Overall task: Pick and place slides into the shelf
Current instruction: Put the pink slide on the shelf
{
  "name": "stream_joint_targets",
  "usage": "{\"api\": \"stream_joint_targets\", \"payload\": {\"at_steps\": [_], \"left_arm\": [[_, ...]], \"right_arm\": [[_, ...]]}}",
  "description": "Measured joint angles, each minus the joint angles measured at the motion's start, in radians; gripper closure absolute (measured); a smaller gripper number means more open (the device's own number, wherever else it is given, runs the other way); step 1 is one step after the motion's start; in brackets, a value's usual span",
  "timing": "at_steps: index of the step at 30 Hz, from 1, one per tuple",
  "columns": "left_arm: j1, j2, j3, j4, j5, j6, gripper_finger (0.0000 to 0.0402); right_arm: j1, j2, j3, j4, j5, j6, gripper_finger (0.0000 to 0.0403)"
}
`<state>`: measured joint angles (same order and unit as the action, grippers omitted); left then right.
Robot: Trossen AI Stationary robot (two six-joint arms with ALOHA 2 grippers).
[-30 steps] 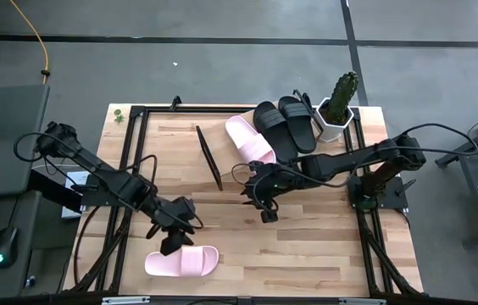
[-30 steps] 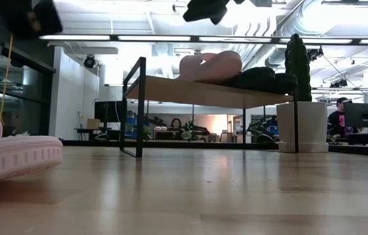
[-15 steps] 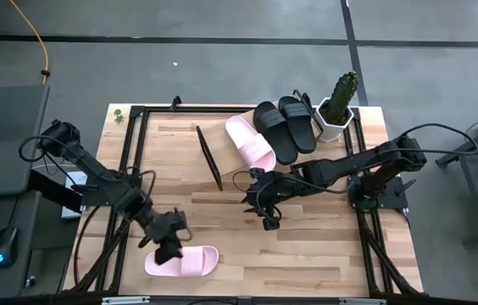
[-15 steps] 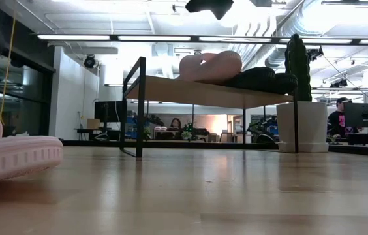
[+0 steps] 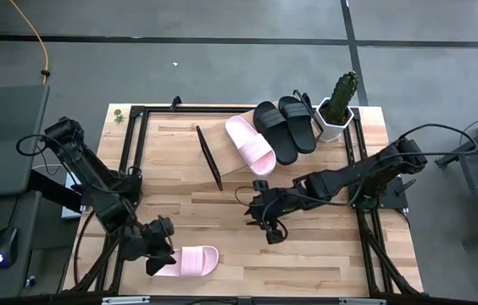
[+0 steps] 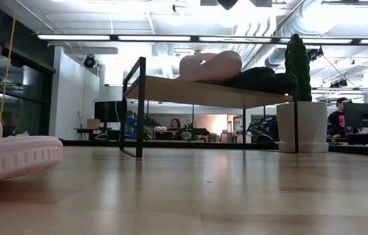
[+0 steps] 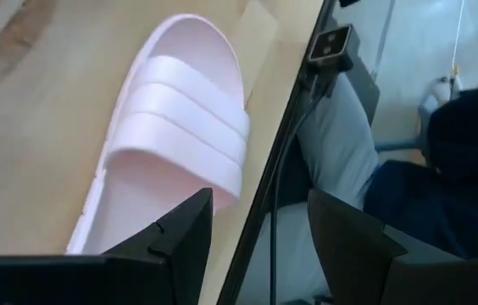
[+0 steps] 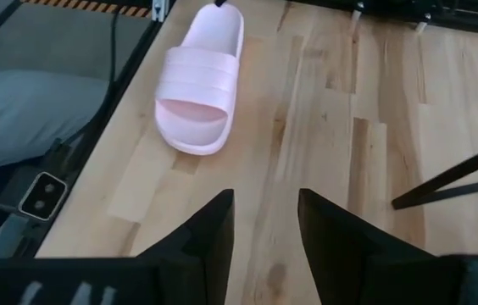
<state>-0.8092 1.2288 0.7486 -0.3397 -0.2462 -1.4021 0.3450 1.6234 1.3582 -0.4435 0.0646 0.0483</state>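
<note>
Wood-plank table (image 5: 307,254) fills the high view; shelf (image 5: 222,165) at the back carries one pink slide (image 5: 251,145) and two black slides (image 5: 287,125), cactus pot (image 5: 334,119) beside them. A second pink slide (image 5: 188,261) lies at the table's near-left edge, left gripper (image 5: 156,258) just beside its end, fingers spread, holding nothing. Right gripper (image 5: 269,229) hangs mid-table, fingers parted, empty. Low view: shelf (image 6: 203,91) holds slides; loose pink slide (image 6: 8,156) sits on the table. Left wrist view: pink slide (image 7: 171,144) close ahead. Right wrist view: same slide (image 8: 198,85) well apart.
</note>
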Motion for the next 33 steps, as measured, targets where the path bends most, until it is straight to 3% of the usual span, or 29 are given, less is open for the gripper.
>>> {"api": "stream_joint_targets", "payload": {"at_steps": [7, 13, 33], "left_arm": [[-0.026, 0.085, 0.0, 0.013, -0.025, -0.047, 0.0217], [-0.024, 0.137, 0.0, 0.12, -0.041, -0.042, 0.0217], [-0.031, 0.231, 0.0, 0.115, -0.048, -0.099, 0.0217]], "right_arm": [[0.037, 0.0, 0.0, 0.007, 0.042, 0.023, 0.0279], [0.038, 0.0, 0.0, 0.008, 0.042, 0.023, 0.0279], [0.038, 0.0, 0.0, 0.033, 0.041, 0.027, 0.0279]]}}
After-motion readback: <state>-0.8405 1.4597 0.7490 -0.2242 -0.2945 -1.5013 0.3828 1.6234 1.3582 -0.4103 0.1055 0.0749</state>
